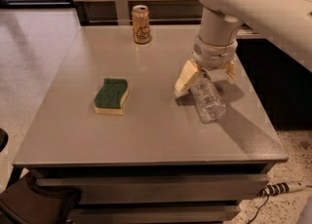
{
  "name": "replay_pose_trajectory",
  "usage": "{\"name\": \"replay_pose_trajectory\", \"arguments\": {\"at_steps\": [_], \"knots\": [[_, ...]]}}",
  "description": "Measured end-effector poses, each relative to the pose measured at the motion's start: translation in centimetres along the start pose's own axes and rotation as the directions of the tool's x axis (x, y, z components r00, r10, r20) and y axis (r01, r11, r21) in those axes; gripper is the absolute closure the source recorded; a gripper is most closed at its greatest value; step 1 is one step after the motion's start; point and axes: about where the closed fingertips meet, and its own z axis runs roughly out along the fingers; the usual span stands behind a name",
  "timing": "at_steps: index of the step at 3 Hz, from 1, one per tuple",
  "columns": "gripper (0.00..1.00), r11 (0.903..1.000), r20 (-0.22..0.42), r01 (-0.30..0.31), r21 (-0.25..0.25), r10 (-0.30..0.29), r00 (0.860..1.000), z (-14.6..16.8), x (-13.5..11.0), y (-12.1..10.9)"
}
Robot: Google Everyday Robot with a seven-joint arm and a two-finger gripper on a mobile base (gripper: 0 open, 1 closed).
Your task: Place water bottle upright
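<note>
Something dark and rounded [34, 203] is poking in at the bottom left corner, under the table's front. A white power strip [287, 187] is lying on the speckled floor at the lower right.

The flat grey table [146, 140] is taking up most of the frame. Left of centre, a green-topped yellow sponge [111, 95] is lying flat on it.

Right of centre, the clear ribbed plastic water bottle [208, 102] is not standing up. It's leaning right over, with its base pointing toward the bottom of the frame and its top end running up under the gripper. Can't tell if it's lying fully flat.

The cream two-finger gripper [207, 78] is hanging just above it, off the big white arm [253, 4] coming in from the upper right. Its fingers are sitting spread wide on either side of the bottle's top, not pinching it.

Farther back, upper centre-left, an orange-tan drink can [141, 24] is standing upright, well apart from the bottle.
</note>
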Motion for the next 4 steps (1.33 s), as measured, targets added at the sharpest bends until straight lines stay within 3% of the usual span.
{"name": "replay_pose_trajectory", "arguments": {"at_steps": [2, 3, 4], "knots": [[0.61, 1.0, 0.016, -0.004, -0.004, 0.004, 1.0, 0.09, -0.38, 0.16], [0.93, 1.0, 0.024, -0.003, -0.005, 0.003, 1.0, 0.14, -0.58, 0.24], [1.0, 1.0, 0.027, -0.002, -0.005, 0.002, 1.0, 0.16, -0.65, 0.27]]}}
